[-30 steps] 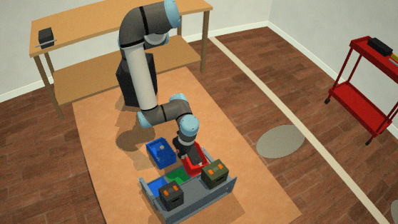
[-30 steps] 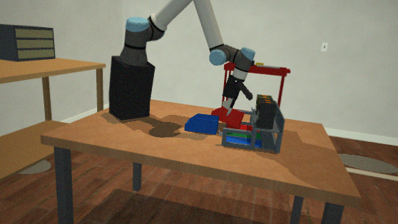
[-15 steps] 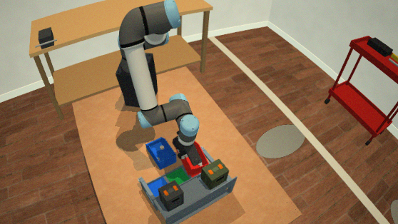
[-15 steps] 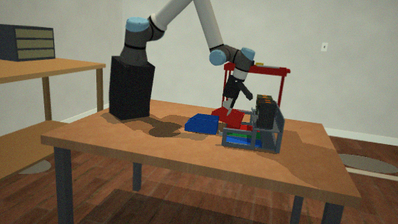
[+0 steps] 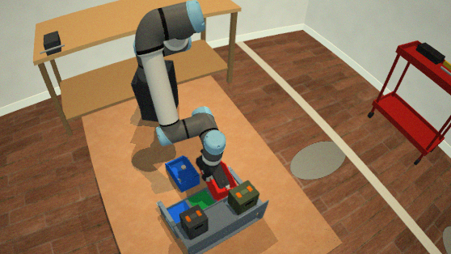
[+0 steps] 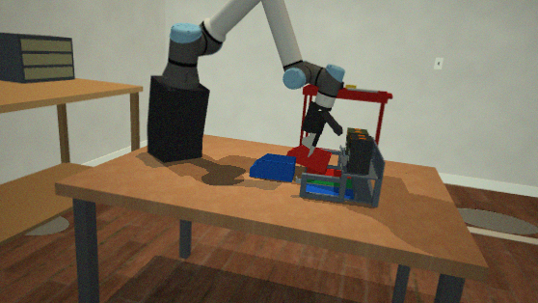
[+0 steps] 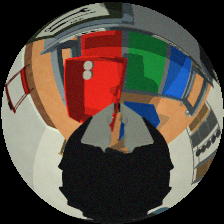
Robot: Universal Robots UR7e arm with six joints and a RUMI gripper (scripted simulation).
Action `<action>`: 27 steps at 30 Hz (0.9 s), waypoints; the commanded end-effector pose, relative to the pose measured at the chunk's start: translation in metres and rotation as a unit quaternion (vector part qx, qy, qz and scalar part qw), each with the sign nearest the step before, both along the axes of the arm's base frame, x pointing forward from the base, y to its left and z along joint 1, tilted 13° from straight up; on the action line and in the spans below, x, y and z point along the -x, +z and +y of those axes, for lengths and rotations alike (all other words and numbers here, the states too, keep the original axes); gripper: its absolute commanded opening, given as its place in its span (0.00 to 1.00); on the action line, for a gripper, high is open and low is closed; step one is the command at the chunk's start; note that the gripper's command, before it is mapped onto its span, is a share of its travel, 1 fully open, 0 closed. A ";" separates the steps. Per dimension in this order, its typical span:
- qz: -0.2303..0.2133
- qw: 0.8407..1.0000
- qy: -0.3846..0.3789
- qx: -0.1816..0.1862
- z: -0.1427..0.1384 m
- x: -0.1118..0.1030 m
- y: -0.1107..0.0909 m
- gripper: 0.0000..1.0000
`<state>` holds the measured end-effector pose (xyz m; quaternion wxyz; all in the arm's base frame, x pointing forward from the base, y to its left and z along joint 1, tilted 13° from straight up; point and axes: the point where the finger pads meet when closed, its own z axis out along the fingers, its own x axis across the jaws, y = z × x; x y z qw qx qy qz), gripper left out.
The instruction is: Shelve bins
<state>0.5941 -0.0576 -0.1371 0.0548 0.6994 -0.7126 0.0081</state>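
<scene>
My gripper [image 5: 219, 183] [image 6: 309, 145] [image 7: 117, 103] is shut on the near wall of the red bin [image 5: 217, 192] [image 6: 311, 159] [image 7: 95, 85]. The bin is tilted, with its far end at the right-hand opening of the grey shelf [image 5: 226, 226] [image 6: 377, 170], and it holds two grey parts [image 7: 87, 70]. A red mark [image 7: 102, 45] shows in that slot beyond the bin. The green mark [image 5: 200, 199] [image 7: 145, 60] and the blue mark [image 5: 177, 210] [image 7: 177, 75] lie in the other slots. The blue bin [image 5: 183, 174] [image 6: 273, 167] sits on the table left of the red one, with one grey part [image 5: 183, 166] in it.
A dark green box [image 5: 243, 196] and a black box [image 5: 194, 220] stand on the shelf's top board, low over the slots. The arm's black pedestal [image 5: 150, 97] [image 6: 177, 118] is at the table's far end. A red cart [image 5: 412, 101] stands at the right wall.
</scene>
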 end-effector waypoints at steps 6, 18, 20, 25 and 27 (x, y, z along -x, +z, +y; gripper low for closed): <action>-0.008 1.000 0.001 0.001 0.000 -0.006 0.000 0.00; -0.015 1.000 0.002 0.001 -0.001 -0.011 0.000 0.00; -0.015 1.000 0.002 0.001 -0.001 -0.011 0.000 0.00; -0.016 1.000 0.002 0.001 -0.001 -0.012 0.000 0.00; -0.016 1.000 0.002 0.001 -0.001 -0.012 0.000 0.00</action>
